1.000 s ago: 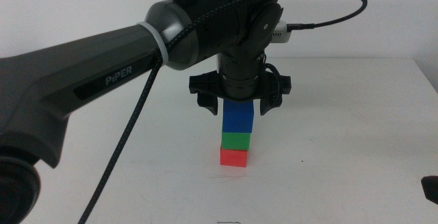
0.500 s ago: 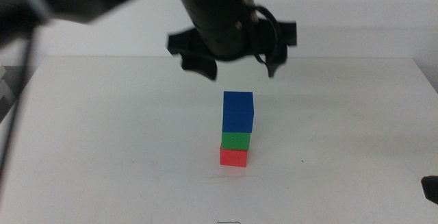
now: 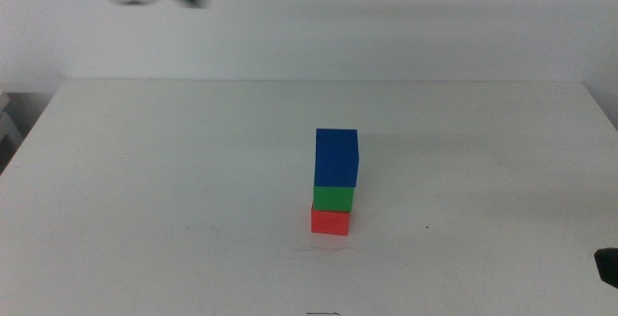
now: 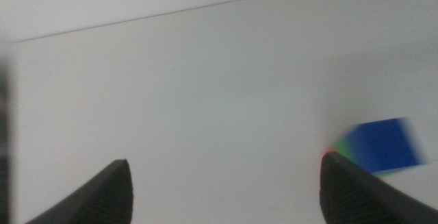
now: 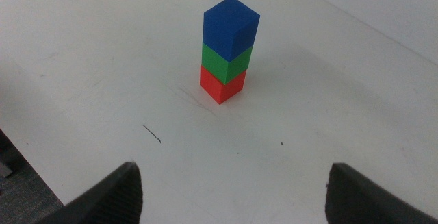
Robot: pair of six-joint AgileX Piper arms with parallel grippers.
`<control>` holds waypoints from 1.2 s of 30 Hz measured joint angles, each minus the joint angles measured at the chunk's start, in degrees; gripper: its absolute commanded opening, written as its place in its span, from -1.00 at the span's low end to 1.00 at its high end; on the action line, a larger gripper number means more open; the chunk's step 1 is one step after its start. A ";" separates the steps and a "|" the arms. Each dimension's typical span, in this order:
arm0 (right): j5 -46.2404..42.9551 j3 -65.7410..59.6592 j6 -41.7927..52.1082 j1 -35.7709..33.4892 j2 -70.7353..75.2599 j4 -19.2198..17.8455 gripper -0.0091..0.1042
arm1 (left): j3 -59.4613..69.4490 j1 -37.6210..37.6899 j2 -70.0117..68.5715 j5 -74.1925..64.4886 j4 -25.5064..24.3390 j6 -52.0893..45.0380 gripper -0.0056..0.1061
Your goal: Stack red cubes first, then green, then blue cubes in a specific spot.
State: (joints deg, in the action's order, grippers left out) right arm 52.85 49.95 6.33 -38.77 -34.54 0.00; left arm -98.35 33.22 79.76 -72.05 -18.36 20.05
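A plain white tabletop (image 3: 154, 190) fills most of the middle view, matte and bare apart from a faint dark scratch near its front edge and a tiny speck to the right of the stack. Behind it stands a pale, unmarked wall (image 3: 406, 26), and a strip of darker floor shows past the tabletop's left corner. Near the middle of the tabletop, a little right of centre, three cubes stand in one upright column: the red cube (image 3: 329, 221) sits on the surface, the green cube (image 3: 332, 198) rests directly on it, and the blue cube (image 3: 336, 158) sits on top of the green one, its edges turned very slightly out of line with those below. Nothing touches the stack. The left end effector (image 4: 226, 183) is well apart from it, its two dark jaws spread wide with only white tabletop between them; in the blurred left wrist view the stack lies off to one side, beside one jaw. The right end effector (image 5: 236, 186) waits at the tabletop's near right edge, its jaws likewise spread apart, facing the stack from a distance, with grey floor visible beyond the edge.
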 measured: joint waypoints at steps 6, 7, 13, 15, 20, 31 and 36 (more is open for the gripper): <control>0.00 0.00 0.00 0.00 0.00 0.00 0.72 | 15.15 -17.73 -17.99 12.30 6.30 -13.31 0.78; 0.00 0.00 0.00 0.00 0.00 0.00 0.72 | 18.02 -20.34 -21.05 14.96 7.52 -15.41 0.78; 0.00 0.00 0.00 0.00 0.00 0.00 0.72 | 30.86 -27.36 -32.37 22.41 11.66 -20.05 0.78; 0.00 0.00 0.00 0.00 0.00 0.00 0.72 | 33.06 -27.63 -34.29 22.78 12.07 -20.05 0.78; 0.00 0.00 0.00 0.00 0.00 0.00 0.72 | 35.79 -27.75 -38.22 22.89 12.77 -20.05 0.78; 0.00 0.00 0.00 0.00 0.00 0.00 0.72 | 37.18 -27.75 -39.54 23.20 12.31 -20.05 0.78; 0.00 0.00 0.00 0.00 0.00 0.00 0.72 | 38.69 -27.75 -42.36 22.99 12.31 -20.05 0.78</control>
State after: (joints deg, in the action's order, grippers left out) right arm 52.85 49.95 6.33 -38.77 -34.54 0.00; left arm -59.66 5.47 37.40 -49.05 -6.05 0.00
